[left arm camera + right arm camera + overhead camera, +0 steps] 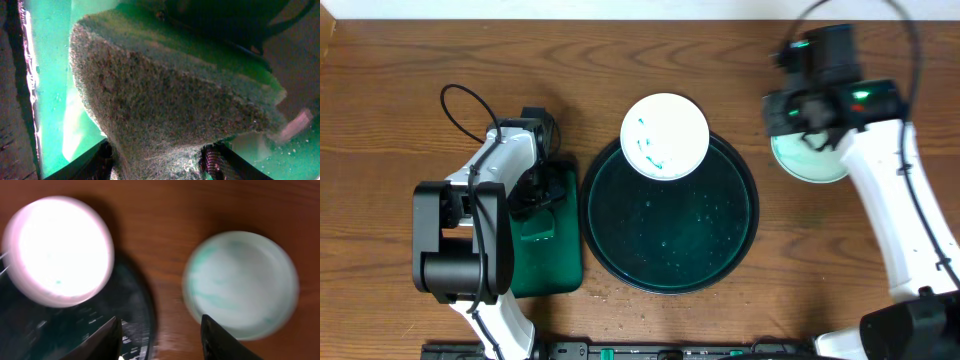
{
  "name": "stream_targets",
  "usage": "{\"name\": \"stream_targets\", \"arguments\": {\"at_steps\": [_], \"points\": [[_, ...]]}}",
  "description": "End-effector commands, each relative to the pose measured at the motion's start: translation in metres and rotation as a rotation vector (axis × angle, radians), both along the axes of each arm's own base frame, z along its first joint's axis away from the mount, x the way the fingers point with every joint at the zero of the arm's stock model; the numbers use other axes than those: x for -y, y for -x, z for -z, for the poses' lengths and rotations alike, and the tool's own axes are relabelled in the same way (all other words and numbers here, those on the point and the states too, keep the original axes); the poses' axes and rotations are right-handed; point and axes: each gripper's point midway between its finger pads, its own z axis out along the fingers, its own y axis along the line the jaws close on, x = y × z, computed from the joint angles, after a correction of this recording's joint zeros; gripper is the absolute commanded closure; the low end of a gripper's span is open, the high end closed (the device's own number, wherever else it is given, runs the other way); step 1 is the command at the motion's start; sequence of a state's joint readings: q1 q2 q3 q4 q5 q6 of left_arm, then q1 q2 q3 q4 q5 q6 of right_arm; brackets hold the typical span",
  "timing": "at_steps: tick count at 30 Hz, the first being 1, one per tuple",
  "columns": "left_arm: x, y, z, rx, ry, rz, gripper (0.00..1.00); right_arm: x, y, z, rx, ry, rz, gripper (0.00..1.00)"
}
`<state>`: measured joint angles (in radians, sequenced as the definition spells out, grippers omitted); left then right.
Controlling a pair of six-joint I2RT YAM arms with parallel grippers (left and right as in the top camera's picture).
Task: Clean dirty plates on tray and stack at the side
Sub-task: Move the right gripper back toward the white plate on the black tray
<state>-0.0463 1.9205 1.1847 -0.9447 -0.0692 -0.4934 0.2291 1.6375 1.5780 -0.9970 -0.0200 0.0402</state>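
Observation:
The large round dark tray [670, 250] lies mid-table. One white plate [665, 136] with green marks rests on its far rim; it also shows in the right wrist view [57, 250]. A greenish-white plate [810, 165] lies on the table right of the tray, also seen in the right wrist view [240, 282]; whether more plates lie under it I cannot tell. My right gripper [165, 340] is open and empty, above the gap between the tray [75, 325] and that plate. My left gripper [160, 167] is part open around a grey cloth [165, 100].
A smaller rectangular green tray [555, 260] lies left of the round tray, with the left arm [490, 190] over it. The right arm [900, 200] runs along the right side. Bare wooden table lies at the far left and in front of the stacked plate.

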Motion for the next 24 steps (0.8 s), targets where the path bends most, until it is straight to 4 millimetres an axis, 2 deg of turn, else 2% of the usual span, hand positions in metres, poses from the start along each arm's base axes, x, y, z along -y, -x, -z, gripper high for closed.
{"name": "stream_targets", "arguments": {"at_steps": [1,6,12,17,24], "points": [[0.006,0.005,0.008,-0.025,0.032,-0.003,0.38,-0.031,0.007,0.008,-0.023,0.006,-0.078,0.54],[0.006,0.005,0.008,-0.027,0.034,0.007,0.38,-0.063,0.016,0.024,-0.068,0.005,-0.129,0.44],[0.006,0.006,0.008,-0.033,0.033,0.008,0.38,-0.077,0.016,0.064,-0.161,0.039,-0.159,0.46],[0.005,0.006,0.008,-0.033,0.033,0.008,0.38,-0.083,0.004,0.097,-0.201,0.046,-0.145,0.48],[0.005,0.006,0.008,-0.033,0.033,0.008,0.38,-0.101,-0.028,0.124,-0.138,0.022,-0.190,0.50]]}}
